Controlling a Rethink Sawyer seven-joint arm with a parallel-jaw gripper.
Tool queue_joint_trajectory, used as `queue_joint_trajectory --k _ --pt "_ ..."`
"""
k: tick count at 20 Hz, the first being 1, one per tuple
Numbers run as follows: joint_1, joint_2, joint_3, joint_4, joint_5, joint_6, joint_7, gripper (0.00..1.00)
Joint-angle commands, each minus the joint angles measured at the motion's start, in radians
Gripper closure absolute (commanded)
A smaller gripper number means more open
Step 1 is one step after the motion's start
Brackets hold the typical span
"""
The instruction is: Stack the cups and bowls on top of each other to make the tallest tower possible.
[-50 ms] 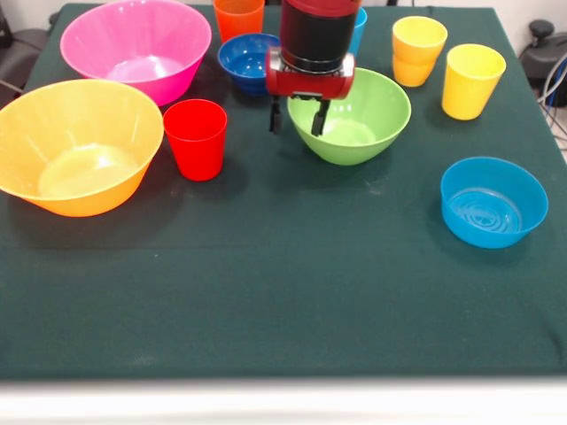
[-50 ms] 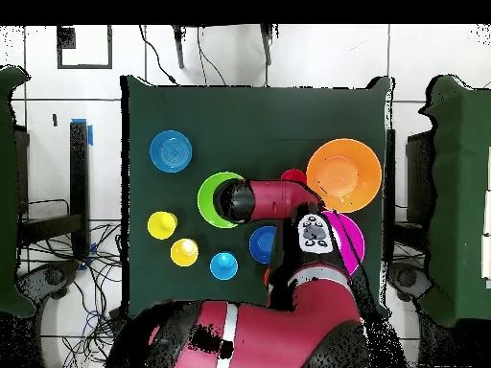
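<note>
Fingers (image 1: 275, 118) of the gripper (image 1: 297, 117) hang spread apart, holding nothing, straddling the near-left rim of the green bowl (image 1: 359, 119). No tower stands yet: all pieces sit singly on the table (image 1: 283, 292), the red cup (image 1: 197, 137) just beside the yellow-orange bowl (image 1: 75, 146), 2 yellow cups (image 1: 443, 66) farther off. To seat this grasp well, I judge it should drop straight, 1 finger inside the wall, then close squarely. No brand or writing is legible.
</note>
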Motion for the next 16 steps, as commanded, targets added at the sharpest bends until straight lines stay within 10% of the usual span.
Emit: queue_joint_trajectory --k 1,8,9,16 --pt "0.033 0.069 0.056 -0.073 -0.065 -0.082 0.04 0.0" --pt "0.034 0.084 0.049 -0.072 -0.06 -0.086 0.041 0.0" --pt "0.038 0.081 0.043 -0.068 -0.057 -0.076 0.04 1.0" --pt "0.044 0.075 0.026 -0.065 -0.048 -0.062 0.054 1.0"
